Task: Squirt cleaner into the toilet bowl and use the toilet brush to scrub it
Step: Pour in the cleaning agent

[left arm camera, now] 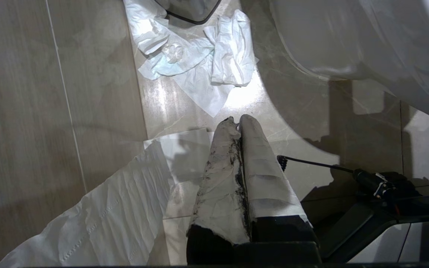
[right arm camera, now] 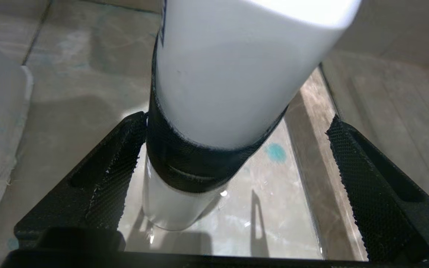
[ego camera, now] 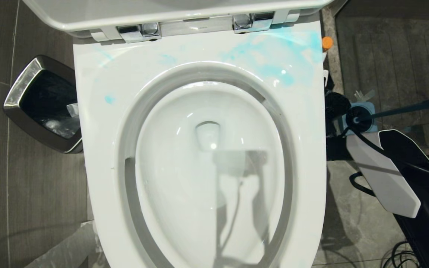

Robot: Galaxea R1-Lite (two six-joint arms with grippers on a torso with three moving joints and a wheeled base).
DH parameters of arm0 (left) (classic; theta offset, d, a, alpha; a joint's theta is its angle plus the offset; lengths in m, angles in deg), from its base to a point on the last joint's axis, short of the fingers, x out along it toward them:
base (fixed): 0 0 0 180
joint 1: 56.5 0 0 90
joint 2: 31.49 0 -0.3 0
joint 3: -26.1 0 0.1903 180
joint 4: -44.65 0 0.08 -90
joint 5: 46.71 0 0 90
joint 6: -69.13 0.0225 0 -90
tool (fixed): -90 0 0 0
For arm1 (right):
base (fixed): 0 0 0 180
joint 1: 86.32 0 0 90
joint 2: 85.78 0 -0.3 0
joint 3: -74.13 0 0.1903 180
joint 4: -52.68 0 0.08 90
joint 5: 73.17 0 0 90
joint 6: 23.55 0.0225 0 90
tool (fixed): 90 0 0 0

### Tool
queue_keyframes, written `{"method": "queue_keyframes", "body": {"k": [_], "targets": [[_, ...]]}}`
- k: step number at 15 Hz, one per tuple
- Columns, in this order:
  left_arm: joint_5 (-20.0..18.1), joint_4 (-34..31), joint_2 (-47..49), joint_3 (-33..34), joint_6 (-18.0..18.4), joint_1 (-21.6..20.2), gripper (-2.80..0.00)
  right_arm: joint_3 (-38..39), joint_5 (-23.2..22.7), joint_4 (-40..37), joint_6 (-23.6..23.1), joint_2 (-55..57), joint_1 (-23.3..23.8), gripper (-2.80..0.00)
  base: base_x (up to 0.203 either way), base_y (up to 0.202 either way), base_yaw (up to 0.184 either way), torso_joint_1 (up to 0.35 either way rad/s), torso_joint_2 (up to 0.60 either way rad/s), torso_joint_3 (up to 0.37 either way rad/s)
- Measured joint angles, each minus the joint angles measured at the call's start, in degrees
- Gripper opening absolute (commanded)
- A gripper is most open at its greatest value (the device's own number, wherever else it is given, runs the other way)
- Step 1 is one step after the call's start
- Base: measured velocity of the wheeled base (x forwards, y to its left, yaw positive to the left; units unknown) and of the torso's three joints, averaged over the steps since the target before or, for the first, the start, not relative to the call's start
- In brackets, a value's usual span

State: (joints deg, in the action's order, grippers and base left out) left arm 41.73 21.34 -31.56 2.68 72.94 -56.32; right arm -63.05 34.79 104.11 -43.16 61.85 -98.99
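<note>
The toilet bowl (ego camera: 169,160) fills the head view, lid up, with blue smears on the back of its seat (ego camera: 274,59). The cleaner (right arm camera: 229,74), a white bottle with a black band, stands on the floor to the right of the toilet; only its orange cap (ego camera: 327,42) shows in the head view. My right gripper (right arm camera: 237,121) is open around the bottle, one finger (right arm camera: 117,163) close against the band, the other well apart. The toilet brush (ego camera: 404,109) leans out of its blue base (ego camera: 363,121) just beyond. My left gripper (left arm camera: 238,121) is shut and empty, low over the floor.
A steel-rimmed waste bin (ego camera: 22,83) stands left of the toilet. Crumpled tissues (left arm camera: 199,56) and a paper sheet (left arm camera: 106,216) lie on the floor under my left gripper. A blue drop (right arm camera: 275,152) marks the floor by the bottle. My right arm (ego camera: 382,175) and cables (ego camera: 400,257) fill the right side.
</note>
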Motion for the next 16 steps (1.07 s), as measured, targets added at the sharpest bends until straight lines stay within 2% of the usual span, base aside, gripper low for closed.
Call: {"method": "queue_keyframes", "body": {"k": [6,7,16], "targets": [[-0.01,0.02,0.0,0.0,0.03,0.0,-2.8,-0.02,-1.93,-0.09,0.49,-0.22,0.28,0.0,0.0,0.0,0.0,0.0,0.0,0.0],[-0.01,0.02,0.0,-0.02,0.02,0.0,-2.8,-0.02,-2.66,-0.05,0.51,-0.2,0.23,-2.8,0.0,0.0,0.0,0.0,0.0,0.0],[0.0,0.03,0.0,-0.02,0.0,0.0,-2.8,0.78,-2.85,-1.06,1.47,-0.13,0.03,-2.8,0.0,0.0,0.0,0.0,0.0,0.0]]}}
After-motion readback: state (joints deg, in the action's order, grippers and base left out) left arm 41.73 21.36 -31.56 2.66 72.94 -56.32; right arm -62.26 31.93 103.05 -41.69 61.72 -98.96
